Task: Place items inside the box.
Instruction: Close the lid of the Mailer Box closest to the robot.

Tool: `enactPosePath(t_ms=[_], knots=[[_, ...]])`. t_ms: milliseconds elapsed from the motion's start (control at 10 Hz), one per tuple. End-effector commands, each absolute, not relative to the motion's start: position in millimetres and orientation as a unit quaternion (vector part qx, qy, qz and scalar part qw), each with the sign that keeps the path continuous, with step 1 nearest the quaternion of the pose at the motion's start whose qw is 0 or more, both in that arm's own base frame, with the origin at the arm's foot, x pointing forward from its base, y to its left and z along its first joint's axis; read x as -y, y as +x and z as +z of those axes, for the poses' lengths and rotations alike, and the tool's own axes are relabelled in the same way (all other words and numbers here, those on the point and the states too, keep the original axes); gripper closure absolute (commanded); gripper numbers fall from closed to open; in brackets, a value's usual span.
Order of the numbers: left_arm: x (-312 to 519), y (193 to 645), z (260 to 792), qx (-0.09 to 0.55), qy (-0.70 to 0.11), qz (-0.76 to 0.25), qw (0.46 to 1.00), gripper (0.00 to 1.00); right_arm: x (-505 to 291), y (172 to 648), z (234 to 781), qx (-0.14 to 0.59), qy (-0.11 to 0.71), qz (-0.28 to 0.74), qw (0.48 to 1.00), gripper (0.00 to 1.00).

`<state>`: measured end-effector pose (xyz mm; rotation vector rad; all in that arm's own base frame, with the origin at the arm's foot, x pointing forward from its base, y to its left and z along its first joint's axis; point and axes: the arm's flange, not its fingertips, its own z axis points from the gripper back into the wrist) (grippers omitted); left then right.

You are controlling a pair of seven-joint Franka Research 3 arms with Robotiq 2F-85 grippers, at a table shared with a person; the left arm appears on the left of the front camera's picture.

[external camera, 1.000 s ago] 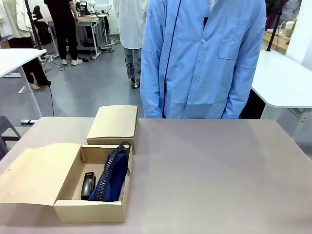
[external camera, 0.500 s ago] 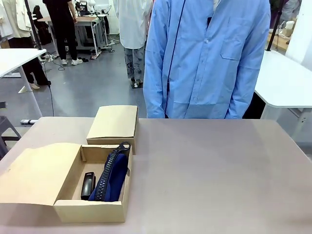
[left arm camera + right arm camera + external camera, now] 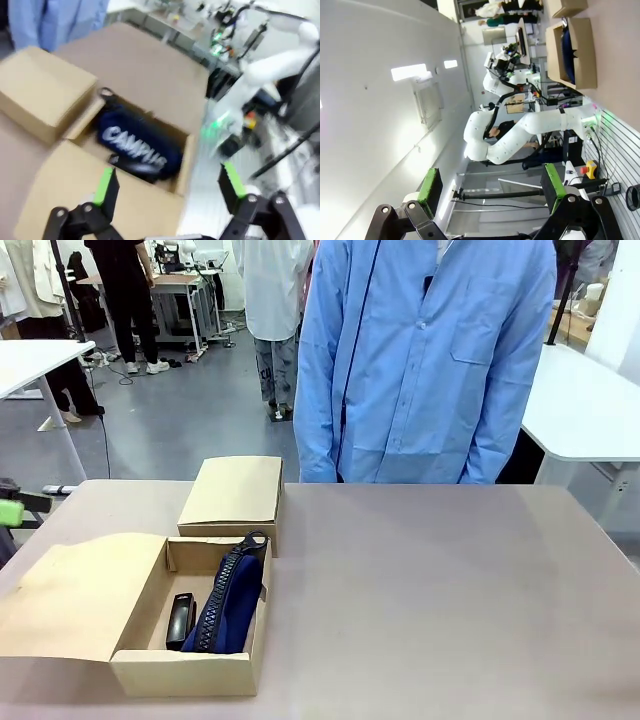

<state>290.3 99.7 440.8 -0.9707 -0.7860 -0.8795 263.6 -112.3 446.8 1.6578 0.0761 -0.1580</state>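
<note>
On my front feed, at nine o'clock on the frame edge, the tip of the left gripper (image 3: 8, 510) pokes in, one green pad visible beside the table (image 3: 430, 590). My left wrist feed, which is motion-blurred, shows that gripper (image 3: 167, 186) with its two fingers spread wide and nothing between them, held off to the left of the open cardboard box (image 3: 145, 200) and tilted toward it.

Moving right on the front feed, the open cardboard box (image 3: 185, 670) sits at about seven o'clock on the table, its lid flap folded flat out toward nine o'clock. Inside it, against the left wall, lies a black stapler (image 3: 180, 620). Just to its three o'clock side, touching it as far as I can tell, the navy "CAMPUS" zip pouch (image 3: 232, 598) stands on edge with its zipper up and the pull at twelve o'clock. The left wrist feed shows the pouch (image 3: 137, 145) with its white lettering readable, filling most of the box.

Directly at twelve o'clock from the open box, touching or just beside it, rests a closed cardboard box (image 3: 233, 492).

Further right, at twelve o'clock beyond the far table edge, a person in a light blue shirt (image 3: 425, 360) stands with arms down.

On my right wrist feed the right gripper (image 3: 492, 187) is spread open and empty, pointed away from the table toward a white wall.
</note>
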Motion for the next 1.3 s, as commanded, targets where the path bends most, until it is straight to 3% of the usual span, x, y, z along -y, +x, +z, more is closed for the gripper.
enactPosePath(t_ms=[0,300,400,700,900,1000,1200], knots=[[-86,287,456,0.327,-0.488,-0.344,0.732,0.0,112,265,454,-0.032,0.744,-0.076,0.664,0.0],[-98,291,438,0.344,-0.454,-0.386,0.726,0.0,112,265,454,-0.032,0.744,-0.076,0.664,0.0],[-93,295,426,0.42,-0.368,-0.478,0.678,0.0,112,265,454,-0.032,0.744,-0.076,0.664,0.0],[-155,323,368,0.474,-0.239,-0.563,0.633,0.0,112,265,454,-0.032,0.744,-0.076,0.664,0.0],[-193,325,347,0.483,-0.189,-0.543,0.661,0.0,112,265,454,-0.032,0.744,-0.076,0.664,0.0],[-217,330,340,0.47,-0.223,-0.518,0.68,0.0,112,265,454,-0.032,0.744,-0.076,0.664,0.0],[-247,333,323,0.437,-0.206,-0.486,0.728,0.0,112,265,454,-0.032,0.744,-0.076,0.664,0.0]])
